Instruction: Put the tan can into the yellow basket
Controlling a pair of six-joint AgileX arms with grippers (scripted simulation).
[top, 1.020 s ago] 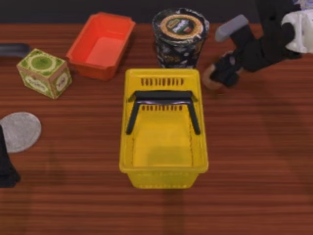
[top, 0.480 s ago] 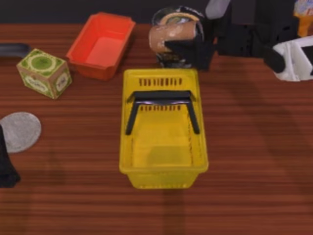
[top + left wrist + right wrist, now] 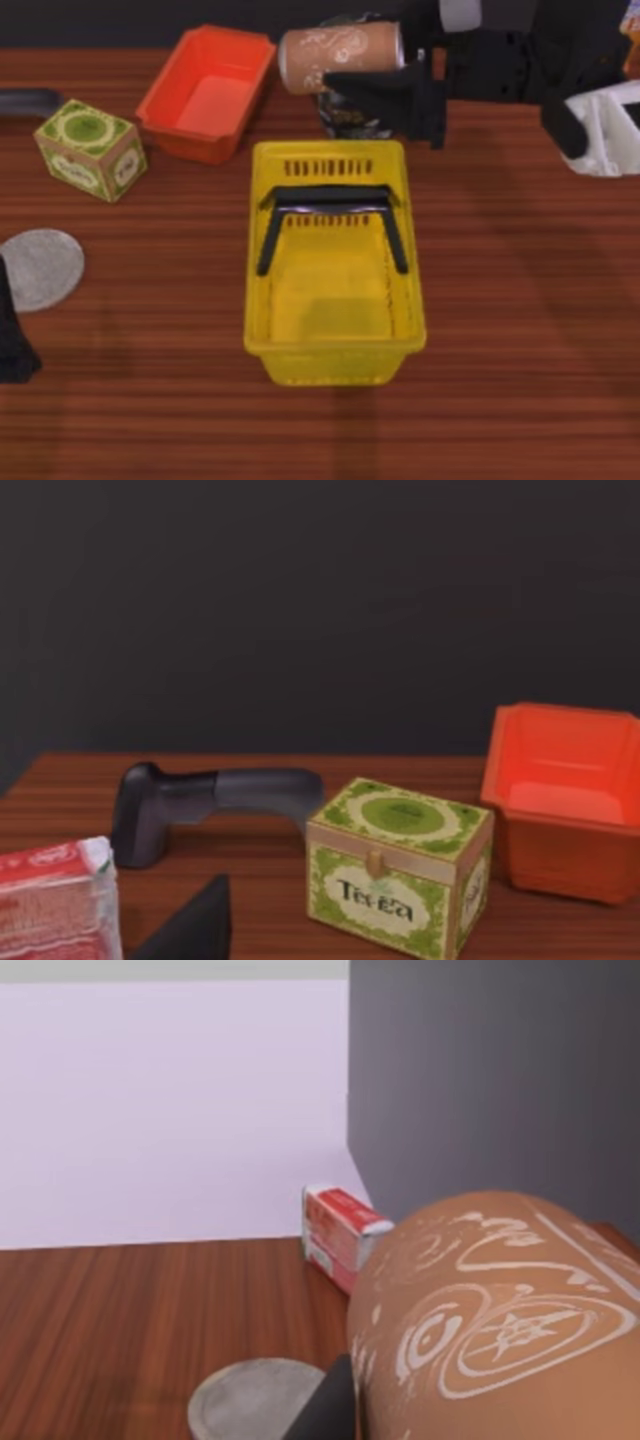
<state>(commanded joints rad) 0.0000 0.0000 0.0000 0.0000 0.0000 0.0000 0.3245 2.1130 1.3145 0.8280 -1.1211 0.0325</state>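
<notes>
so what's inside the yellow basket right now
Nothing: the yellow basket shows a bare floor under its black handles. The tan can is held in the right hand, beyond the basket's far rim.

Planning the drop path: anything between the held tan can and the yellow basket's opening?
Mostly clear. The right pincer holds the tan can sideways above the black patterned tub, beyond the yellow basket. Only the basket's black handles, folded across its far half, partly cover the opening.

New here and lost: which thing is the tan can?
Find the yellow basket mid-table. Just beyond its far edge, the right claw holds the tan can sideways in the air. Unlike the black tub beneath, it is slim with pale swirls.
</notes>
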